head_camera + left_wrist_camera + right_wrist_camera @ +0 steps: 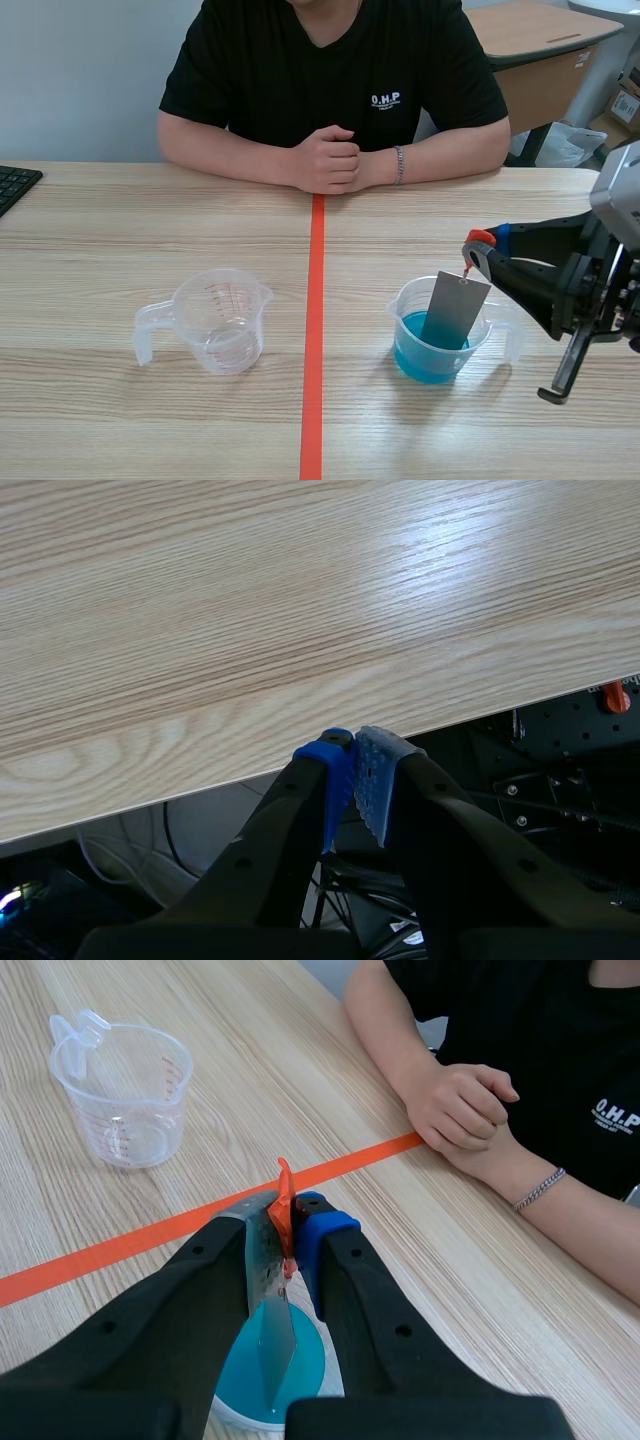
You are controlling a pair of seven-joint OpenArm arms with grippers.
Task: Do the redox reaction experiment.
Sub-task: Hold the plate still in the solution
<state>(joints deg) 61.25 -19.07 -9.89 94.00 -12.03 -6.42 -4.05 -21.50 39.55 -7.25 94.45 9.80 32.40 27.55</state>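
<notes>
The table (pixel 150 210) is evenly lit; only soft shadows are cast by the cup (pixel 412 352) below the right gripper (pixel 478 248) and its metal plate (pixel 455 310). Pale glare is spread on the table ahead of the left gripper (pixel 355 780), and the space beneath is left dim.

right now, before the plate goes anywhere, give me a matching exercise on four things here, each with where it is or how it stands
Things:
1. metal plate
2. empty measuring cup
3. left gripper
4. person's hands

Places or states:
a. clasped together on the far side of the table
b. shut on nothing, above the table's edge
c. hangs from the right gripper down into the cup of blue liquid
d. stands upright on the robot's left of the orange tape line

Pairs: 1-c, 2-d, 3-b, 4-a
</notes>
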